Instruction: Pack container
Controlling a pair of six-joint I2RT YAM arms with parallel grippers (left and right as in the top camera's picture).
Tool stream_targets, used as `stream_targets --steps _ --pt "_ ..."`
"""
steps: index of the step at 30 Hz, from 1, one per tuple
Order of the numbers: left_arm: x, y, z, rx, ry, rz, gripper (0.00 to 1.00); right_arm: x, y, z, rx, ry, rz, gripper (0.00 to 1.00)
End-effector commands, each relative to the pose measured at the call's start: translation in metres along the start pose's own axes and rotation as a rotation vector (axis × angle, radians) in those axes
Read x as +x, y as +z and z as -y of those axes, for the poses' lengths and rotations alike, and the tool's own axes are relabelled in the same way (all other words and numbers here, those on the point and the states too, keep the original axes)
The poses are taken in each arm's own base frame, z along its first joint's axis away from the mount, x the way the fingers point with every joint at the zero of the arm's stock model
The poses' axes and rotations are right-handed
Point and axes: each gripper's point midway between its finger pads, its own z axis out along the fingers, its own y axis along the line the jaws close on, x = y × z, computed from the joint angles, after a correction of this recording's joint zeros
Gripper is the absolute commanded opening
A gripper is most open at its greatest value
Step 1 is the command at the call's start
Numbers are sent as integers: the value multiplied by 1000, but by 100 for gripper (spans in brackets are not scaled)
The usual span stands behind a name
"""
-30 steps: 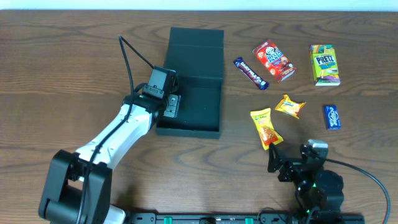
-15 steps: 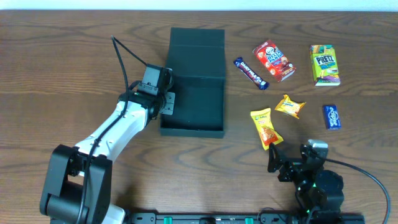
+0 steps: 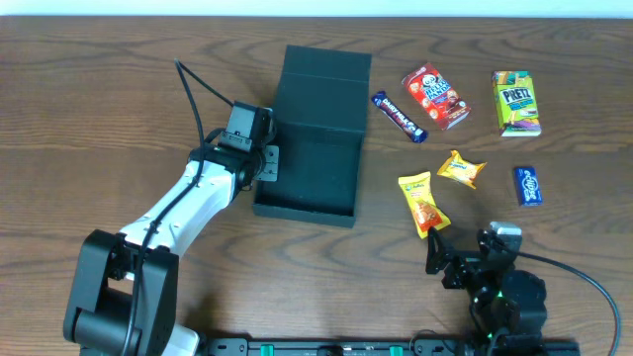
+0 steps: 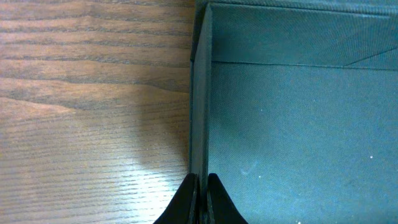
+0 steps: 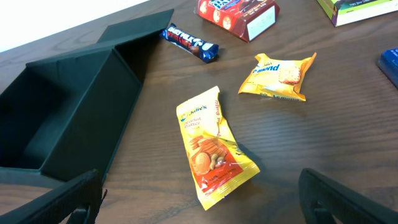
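Observation:
The container (image 3: 315,163), a dark teal-black box, lies open left of the table's centre with its flap lid (image 3: 325,71) folded back on the far side. My left gripper (image 3: 265,164) is shut on its left wall. In the left wrist view the two fingertips (image 4: 200,180) pinch that thin wall (image 4: 200,93), with the box floor (image 4: 298,137) to the right. My right gripper (image 3: 461,249) hangs open near the front edge. A yellow-orange peanut packet (image 5: 214,146) lies just ahead of the right gripper (image 5: 205,205), and the container (image 5: 68,112) is off to the left.
Loose snacks lie right of the container: peanut packet (image 3: 422,204), yellow biscuit packet (image 3: 462,168), dark blue bar (image 3: 399,116), red box (image 3: 435,96), green-yellow Pretz box (image 3: 516,102), blue packet (image 3: 528,185). Bare wood (image 4: 93,112) lies left of the box.
My left gripper closed on the container's left wall. The container then shifted right and turned slightly clockwise. The right arm stayed still.

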Motion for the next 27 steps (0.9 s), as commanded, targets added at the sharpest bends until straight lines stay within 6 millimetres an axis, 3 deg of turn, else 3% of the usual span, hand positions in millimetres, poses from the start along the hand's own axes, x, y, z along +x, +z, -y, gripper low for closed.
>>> stream_targets --steps 1,10,19,20,21,22,23,27 --pt "0 2 1 11 -80 -2 6 0 0 2 11 -4 5 99" --pt "-2 2 1 13 -216 3 6 0 0 2 11 -4 5 99" --pt "-3 2 4 20 -211 12 6 0 0 2 11 -4 5 99" --pt "-4 2 5 20 -211 14 17 0 0 2 11 -4 5 99" --pt "-4 2 4 20 -211 15 37 0 0 2 11 -4 5 99" --pt "-5 2 5 21 -211 18 77 0 0 2 11 -4 5 99" --pt "-6 2 4 19 -209 23 95 0 0 2 11 -4 5 99" --pt "-17 -8 7 26 -162 44 95 0 0 2 11 -4 5 99"
